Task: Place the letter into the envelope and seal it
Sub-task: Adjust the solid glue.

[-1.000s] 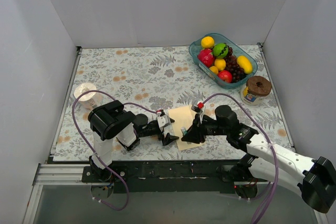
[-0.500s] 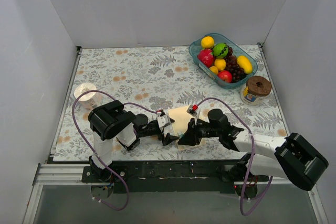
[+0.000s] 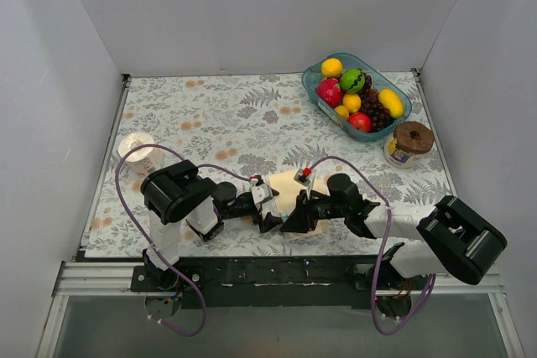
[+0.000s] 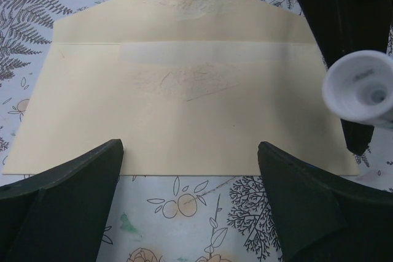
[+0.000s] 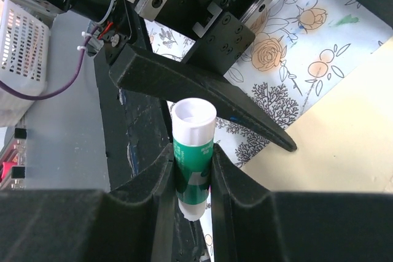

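The cream-yellow envelope [image 4: 184, 96] lies flat on the floral cloth with its pointed flap open and pointing away from my left wrist camera; it also shows in the top view [image 3: 288, 187] and the right wrist view [image 5: 350, 145]. The letter is not visible as a separate sheet. My left gripper [image 4: 190, 150] is open and empty, its fingers straddling the envelope's near edge [image 3: 270, 212]. My right gripper [image 5: 192, 167] is shut on a green-and-white glue stick [image 5: 193, 145], uncapped, held over the envelope's near right corner [image 4: 361, 87], close beside the left gripper [image 3: 295, 217].
A blue tray of fruit [image 3: 398, 116] sits at the back right, with a brown-lidded jar [image 3: 409, 142] next to it. A white cup [image 3: 137, 150] stands at the left. Grey walls enclose the table on three sides.
My right arm has swung left and nearer, carrying the glue stick toward the left gripper over the envelope's near edge. The left arm and envelope have not moved.
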You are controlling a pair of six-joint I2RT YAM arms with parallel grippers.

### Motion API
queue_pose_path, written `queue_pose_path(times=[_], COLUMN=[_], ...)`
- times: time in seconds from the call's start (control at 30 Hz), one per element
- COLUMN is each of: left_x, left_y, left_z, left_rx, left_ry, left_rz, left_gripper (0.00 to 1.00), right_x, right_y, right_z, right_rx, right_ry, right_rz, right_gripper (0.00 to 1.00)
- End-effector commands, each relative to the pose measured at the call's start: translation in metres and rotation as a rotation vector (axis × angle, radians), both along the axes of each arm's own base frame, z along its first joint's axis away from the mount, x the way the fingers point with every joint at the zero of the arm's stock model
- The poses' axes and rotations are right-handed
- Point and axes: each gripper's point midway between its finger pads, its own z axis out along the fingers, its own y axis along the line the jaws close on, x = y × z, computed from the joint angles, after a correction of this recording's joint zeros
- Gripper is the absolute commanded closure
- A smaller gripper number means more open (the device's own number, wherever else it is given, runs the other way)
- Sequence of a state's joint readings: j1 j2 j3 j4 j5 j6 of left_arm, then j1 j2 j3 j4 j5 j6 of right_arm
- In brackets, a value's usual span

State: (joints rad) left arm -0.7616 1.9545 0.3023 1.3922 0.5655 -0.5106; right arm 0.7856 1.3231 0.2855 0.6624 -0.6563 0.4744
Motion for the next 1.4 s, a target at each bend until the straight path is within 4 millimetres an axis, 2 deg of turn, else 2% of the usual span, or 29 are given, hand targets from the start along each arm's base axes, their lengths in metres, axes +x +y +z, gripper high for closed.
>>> queue_pose_path(times=[0.0,0.47,1.13,1.37], left_x=[0.01,0.01,0.009,0.01], left_y=[-0.001,-0.002,-0.002,-0.001], left_z=[0.016,0.014,0.012,0.012], left_rx=[-0.056,-0.05,-0.041,-0.039], left_ry=[-0.122,-0.12,-0.116,-0.119], left_rz=[0.029,0.022,0.015,0.022], left_gripper=[0.09,0.09,0.09,0.09], right_x=[0.002,-0.008,-0.011,-0.007], right_y=[0.014,0.032,0.04,0.035], right_z=[0.021,0.006,0.002,0.003], right_rx=[0.074,0.037,0.022,-0.006], right_ry=[-0.062,-0.024,-0.013,-0.039], right_rz=[0.059,0.152,0.185,0.156], right_gripper=[0.99,0.99,0.99,0.99])
